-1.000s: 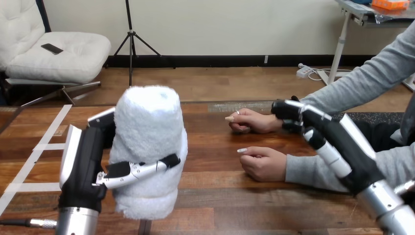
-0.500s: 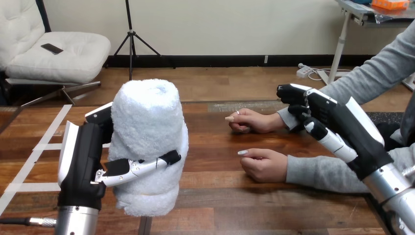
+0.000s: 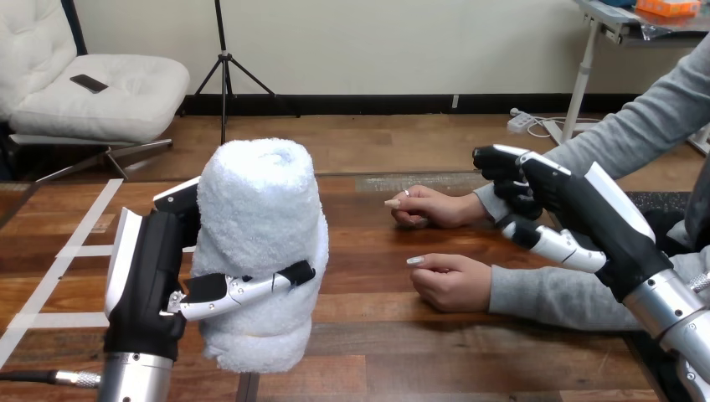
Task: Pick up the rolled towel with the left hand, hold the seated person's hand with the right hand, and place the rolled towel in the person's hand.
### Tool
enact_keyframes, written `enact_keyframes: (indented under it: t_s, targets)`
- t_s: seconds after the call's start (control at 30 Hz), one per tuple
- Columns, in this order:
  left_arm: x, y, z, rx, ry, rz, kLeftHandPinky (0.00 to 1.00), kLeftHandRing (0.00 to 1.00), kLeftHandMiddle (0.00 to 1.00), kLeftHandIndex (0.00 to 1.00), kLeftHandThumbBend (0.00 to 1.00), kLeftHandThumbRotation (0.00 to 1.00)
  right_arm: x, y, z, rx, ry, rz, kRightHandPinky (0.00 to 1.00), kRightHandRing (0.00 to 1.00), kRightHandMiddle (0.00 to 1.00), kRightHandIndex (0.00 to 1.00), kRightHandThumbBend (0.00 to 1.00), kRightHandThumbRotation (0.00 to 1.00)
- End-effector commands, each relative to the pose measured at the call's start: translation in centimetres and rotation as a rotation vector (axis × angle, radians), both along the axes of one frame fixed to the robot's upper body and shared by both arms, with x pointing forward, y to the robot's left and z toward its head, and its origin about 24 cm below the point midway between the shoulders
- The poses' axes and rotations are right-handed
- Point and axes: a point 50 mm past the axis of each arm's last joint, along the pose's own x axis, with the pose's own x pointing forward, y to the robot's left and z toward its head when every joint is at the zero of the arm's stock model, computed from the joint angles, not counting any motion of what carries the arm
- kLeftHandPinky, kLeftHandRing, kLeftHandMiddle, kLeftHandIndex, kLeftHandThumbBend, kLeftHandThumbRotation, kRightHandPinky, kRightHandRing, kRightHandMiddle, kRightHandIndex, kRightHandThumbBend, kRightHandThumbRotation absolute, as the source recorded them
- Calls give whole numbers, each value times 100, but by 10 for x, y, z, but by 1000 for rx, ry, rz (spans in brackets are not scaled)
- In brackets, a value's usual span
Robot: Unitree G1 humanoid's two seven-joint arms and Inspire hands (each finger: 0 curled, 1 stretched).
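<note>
My left hand (image 3: 151, 276) holds the rolled white towel (image 3: 264, 218) upright above the table's near left part, with the thumb wrapped across its front. The person's two hands rest on the table at the right: the far hand (image 3: 431, 207) is loosely curled, and the near hand (image 3: 452, 280) lies palm down. My right hand (image 3: 578, 205) hovers at the far hand's grey-sleeved wrist (image 3: 490, 201). Its fingers (image 3: 502, 163) are bent loosely over the sleeve, the thumb (image 3: 548, 241) is spread below, and nothing is gripped between them.
White tape lines (image 3: 71, 251) mark the wooden table (image 3: 368, 352) at the left. The person's grey-sleeved forearms (image 3: 553, 297) lie across the table's right side, under my right arm. Bare wood lies between the towel and the person's hands.
My right hand has barely moved and still hovers at the far wrist, with its thumb spread downward. The towel in my left hand has shifted slightly right.
</note>
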Motion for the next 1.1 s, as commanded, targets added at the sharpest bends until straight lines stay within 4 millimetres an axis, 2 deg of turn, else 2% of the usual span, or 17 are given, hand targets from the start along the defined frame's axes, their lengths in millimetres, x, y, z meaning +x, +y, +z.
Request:
enact_keyframes:
  t_s: [0.0, 1.07]
  targets:
    - [12, -4, 27, -40, -143, -19, 28, 32, 38, 41, 58, 0, 18, 1, 24, -45, -71, 9, 80, 87, 88, 85, 100, 74]
    - [11, -4, 29, -53, -143, -53, 25, 30, 36, 40, 57, 0, 37, -2, 1, -268, 110, -17, 79, 87, 89, 87, 100, 64]
